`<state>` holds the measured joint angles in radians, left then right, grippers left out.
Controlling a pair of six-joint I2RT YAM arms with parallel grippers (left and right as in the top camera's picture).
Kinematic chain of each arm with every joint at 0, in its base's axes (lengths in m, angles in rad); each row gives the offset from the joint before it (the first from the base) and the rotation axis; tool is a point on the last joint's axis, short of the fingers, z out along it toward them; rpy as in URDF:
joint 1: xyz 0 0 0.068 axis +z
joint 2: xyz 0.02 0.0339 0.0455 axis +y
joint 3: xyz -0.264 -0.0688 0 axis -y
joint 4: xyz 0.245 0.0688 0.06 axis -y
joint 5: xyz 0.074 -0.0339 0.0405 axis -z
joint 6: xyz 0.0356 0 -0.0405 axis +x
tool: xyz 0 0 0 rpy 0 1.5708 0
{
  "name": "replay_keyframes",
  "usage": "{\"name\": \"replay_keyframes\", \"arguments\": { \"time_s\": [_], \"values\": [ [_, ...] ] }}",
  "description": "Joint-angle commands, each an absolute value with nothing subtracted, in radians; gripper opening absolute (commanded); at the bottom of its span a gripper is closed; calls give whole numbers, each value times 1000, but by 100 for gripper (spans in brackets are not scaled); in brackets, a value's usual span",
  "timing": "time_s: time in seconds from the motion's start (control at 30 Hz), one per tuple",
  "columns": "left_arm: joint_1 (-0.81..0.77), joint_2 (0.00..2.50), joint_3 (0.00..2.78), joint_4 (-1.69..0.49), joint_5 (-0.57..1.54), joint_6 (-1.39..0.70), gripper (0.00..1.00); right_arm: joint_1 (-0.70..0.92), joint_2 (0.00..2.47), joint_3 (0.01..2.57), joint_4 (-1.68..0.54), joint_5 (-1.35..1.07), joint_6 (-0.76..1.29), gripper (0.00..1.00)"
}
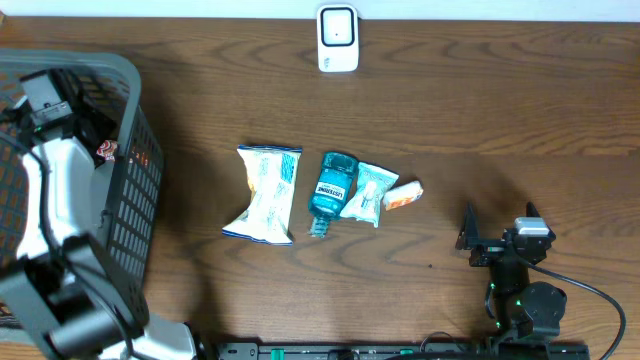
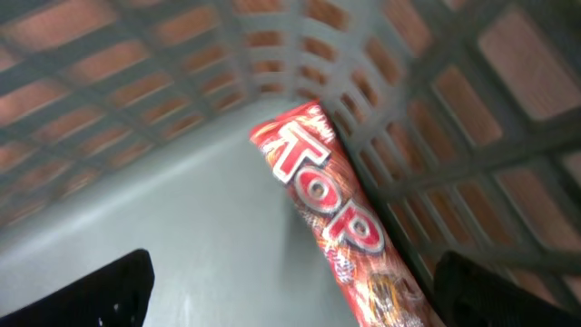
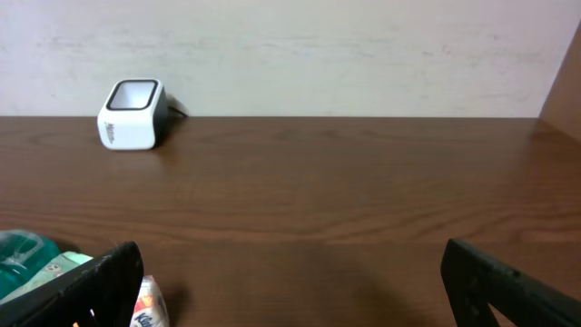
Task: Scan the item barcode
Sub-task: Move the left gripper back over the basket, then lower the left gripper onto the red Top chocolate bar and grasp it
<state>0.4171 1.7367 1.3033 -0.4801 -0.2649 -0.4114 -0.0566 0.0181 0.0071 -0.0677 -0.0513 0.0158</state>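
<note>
A red wrapped bar [image 2: 331, 209] marked "TOP" lies on the grey basket floor [image 2: 182, 209], against the lattice wall. My left gripper [image 2: 295, 292] is open just above it, one dark finger [image 2: 113, 289] on each side, touching nothing. From overhead the left arm reaches down into the basket [image 1: 135, 200], where a bit of the red bar [image 1: 107, 152] shows. The white barcode scanner [image 1: 338, 38] stands at the table's far edge and also shows as the scanner [image 3: 133, 113] in the right wrist view. My right gripper [image 1: 498, 238] is open and empty near the front right.
On the table's middle lie a white snack bag [image 1: 266, 193], a blue mouthwash bottle [image 1: 330, 190], a pale green packet [image 1: 368, 192] and a small orange packet [image 1: 403, 195]. The basket wall closes in tight on the bar's right side.
</note>
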Motion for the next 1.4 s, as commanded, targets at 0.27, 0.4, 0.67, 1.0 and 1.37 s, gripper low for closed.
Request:
{"name": "replay_keyframes", "arguments": {
  "time_s": [0.27,0.4,0.67,1.0,1.37],
  "values": [
    [419,1924,1311,-282,-127,100,87,-57,18,6,-72,-47,29,99],
    [420,1930,1311,-229,-112,155,80,-57,18,6,-72,-47,29,99],
    [421,1959,1280,-216,-51,168,70,-57,18,6,-72,-47,29,99],
    [423,2090,1278,-250,-37,167,35,-57,18,6,-72,-47,29,99],
    [514,2090,1278,-458,-41,-68,8,-57,18,6,-72,-47,29,99]
  ]
}}
